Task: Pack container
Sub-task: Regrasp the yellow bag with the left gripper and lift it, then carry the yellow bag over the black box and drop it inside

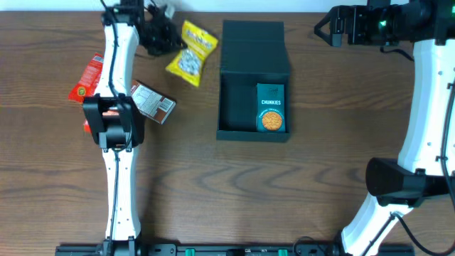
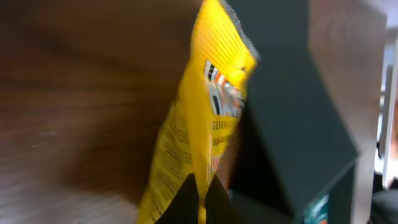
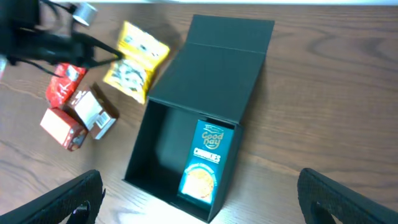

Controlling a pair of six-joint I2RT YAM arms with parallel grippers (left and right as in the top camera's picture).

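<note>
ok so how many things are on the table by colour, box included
yellow bag: 1
teal Chunkies carton: 1
red, a pouch and a small box: 2
brown pack: 1
dark container: 1
total: 6

Left arm (image 1: pixel 117 60) was stretched out long. Left gripper (image 2: pixel 198 198) pinched tight on left long edge of yellow pouch (image 2: pixel 186 124), pouch sticking straight out ahead of tips. Right arm (image 1: pixel 426 107) reached forward too, wrist turned sideways. Right gripper (image 1: pixel 323 27) was spread wide, fingers (image 3: pixel 65 199) far apart.
</note>
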